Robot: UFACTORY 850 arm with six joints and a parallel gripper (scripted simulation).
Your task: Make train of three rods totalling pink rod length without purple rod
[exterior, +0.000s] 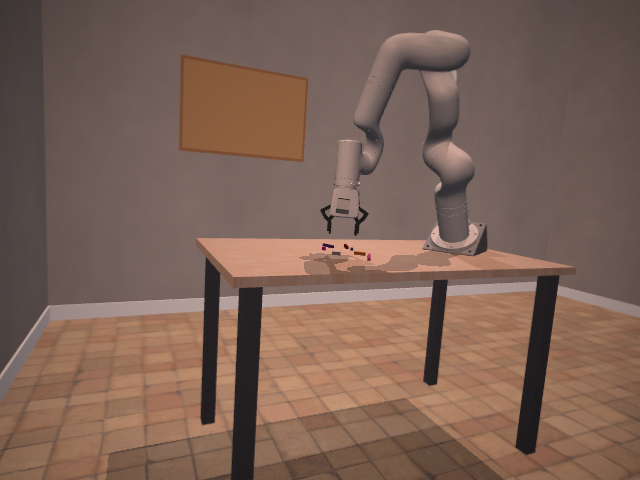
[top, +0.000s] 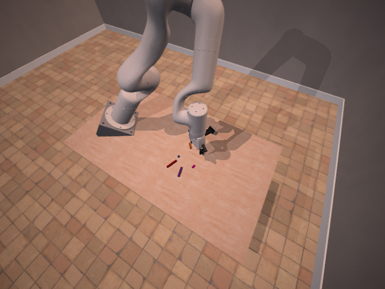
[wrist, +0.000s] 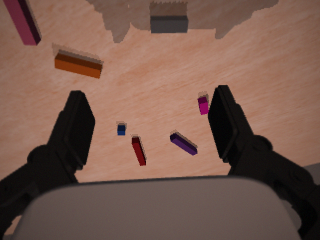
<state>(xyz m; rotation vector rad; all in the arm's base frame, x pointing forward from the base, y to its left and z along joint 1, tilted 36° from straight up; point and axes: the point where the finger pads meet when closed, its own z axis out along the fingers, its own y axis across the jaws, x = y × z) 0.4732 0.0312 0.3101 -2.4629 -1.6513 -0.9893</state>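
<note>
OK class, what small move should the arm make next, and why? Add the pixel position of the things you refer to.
Probably lower the jaws towards the grey rod point(exterior: 336, 253) point(wrist: 169, 24): they are open above the table point(exterior: 268, 259) point(wrist: 150, 65), and in the wrist view the rod lies crosswise, roughly midway between the two sides.

My black angular fingers are plain, unpatterned. The flat wooden table top point(top: 217, 198) point(exterior: 268, 258) point(wrist: 150, 75) is pinkish tan with streaked grain. The square-tiled floor point(top: 93, 224) point(exterior: 336, 351) is mottled orange-brown.

And there on the grey wall point(top: 264, 18) point(exterior: 113, 206) hangs an orange board point(exterior: 242, 108), white skirting point(top: 329, 186) point(exterior: 155, 303) running above the tiled floor point(top: 93, 217) point(exterior: 336, 351)!
</note>
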